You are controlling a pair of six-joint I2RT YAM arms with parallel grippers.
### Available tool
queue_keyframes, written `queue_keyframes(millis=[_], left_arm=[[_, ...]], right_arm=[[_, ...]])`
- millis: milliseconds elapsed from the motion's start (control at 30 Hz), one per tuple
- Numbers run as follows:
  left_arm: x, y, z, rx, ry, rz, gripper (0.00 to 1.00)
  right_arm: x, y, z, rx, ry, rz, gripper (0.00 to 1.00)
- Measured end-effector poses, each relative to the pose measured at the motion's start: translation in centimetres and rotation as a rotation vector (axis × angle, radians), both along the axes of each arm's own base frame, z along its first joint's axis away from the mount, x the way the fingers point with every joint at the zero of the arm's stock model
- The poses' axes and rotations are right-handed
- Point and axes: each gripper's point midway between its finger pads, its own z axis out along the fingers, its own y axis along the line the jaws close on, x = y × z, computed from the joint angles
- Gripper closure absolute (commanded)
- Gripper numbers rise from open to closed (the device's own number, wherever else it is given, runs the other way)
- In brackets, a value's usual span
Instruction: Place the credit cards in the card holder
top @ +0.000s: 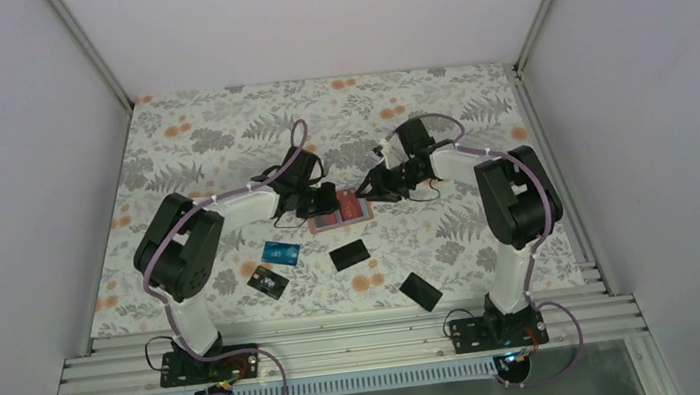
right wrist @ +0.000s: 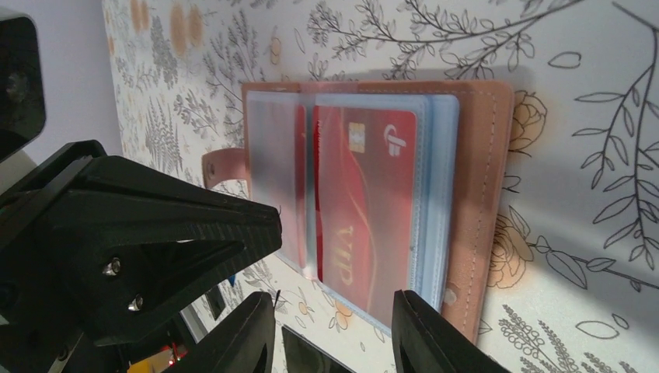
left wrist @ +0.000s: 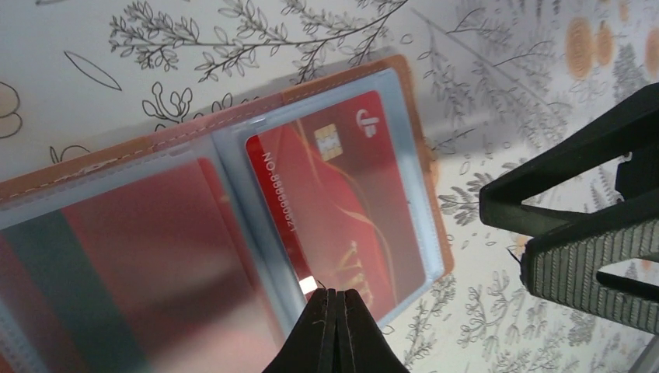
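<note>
As it lies, holder (top: 353,209) runs left-right

One card holder (right wrist: 482,179) lies open near the middle of the table (top: 434,96). Two red cards show in its clear sleeves: one red card (left wrist: 342,202) with its chip showing, and a second red card (left wrist: 155,256), blurred, in the neighbouring sleeve.

One blue card (top: 281,253) lies loose, left of the middle.

Three black cards lie toward the near edge:
- one black card (top: 268,282) with pale marks, furthest left
- one plain black card (top: 349,254) at the centre
- one black card (top: 421,291) closest to that edge

That makes six cards that can be counted.

Two robot arms reach in: the left arm (top: 181,248) and the right arm (top: 512,198).
</note>
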Motion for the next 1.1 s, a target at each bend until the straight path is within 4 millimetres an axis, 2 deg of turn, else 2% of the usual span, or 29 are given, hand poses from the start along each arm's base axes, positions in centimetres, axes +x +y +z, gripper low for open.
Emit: queue_keyframes(millis=[167, 1100], left_arm=[[0.0, -0.2, -1.2, 0.017, 0.019, -0.008, 0.98], [0.2, -0.5, -3.0, 0.058, 0.032, -0.006, 0.98]], right_arm=[[-0.4, 0.1, -1.1, -0.005, 0.029, 0.006, 0.6], [-0.7, 0.3, -3.0, -0.015, 0.065, 0.016, 0.6]])
